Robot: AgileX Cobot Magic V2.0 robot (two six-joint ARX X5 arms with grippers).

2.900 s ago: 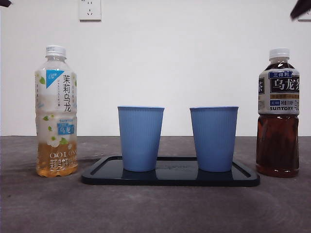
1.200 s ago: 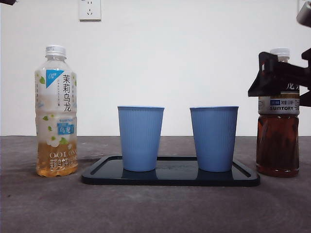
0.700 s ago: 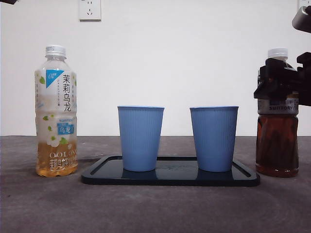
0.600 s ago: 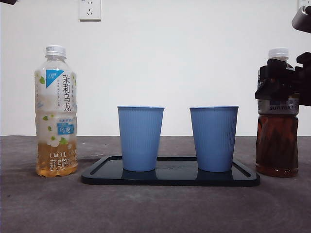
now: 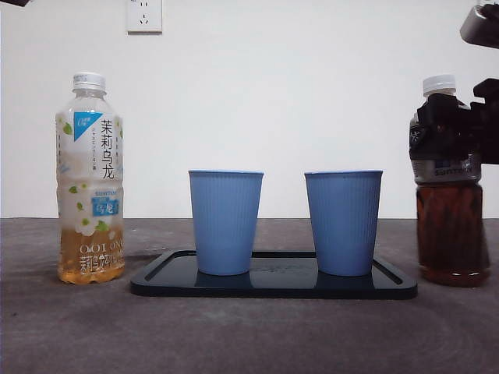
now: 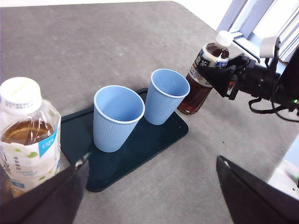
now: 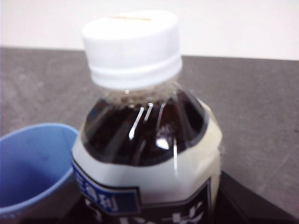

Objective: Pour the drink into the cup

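Observation:
A dark oolong tea bottle (image 5: 451,226) with a white cap stands at the right, just beyond the tray. My right gripper (image 5: 456,132) is shut on its label band; in the right wrist view the jaws flank the bottle (image 7: 145,126). In the left wrist view the right gripper (image 6: 224,79) shows clamped on the same bottle (image 6: 194,93). Two empty blue cups (image 5: 225,222) (image 5: 343,222) stand upright on a dark tray (image 5: 273,288). The nearer cup (image 7: 32,163) sits beside the held bottle. My left gripper (image 6: 154,205) hangs open above the table, holding nothing.
A pale jasmine oolong bottle (image 5: 90,179), capped and about a quarter full, stands left of the tray, close to the left gripper's jaw (image 6: 28,130). The left arm shows only as a black tip (image 5: 14,2). The table edge lies behind the dark bottle.
The right gripper came down from the top right corner, closed on the dark bottle's label, and the bottle has now shifted slightly right. Cups and pale bottle stayed put.

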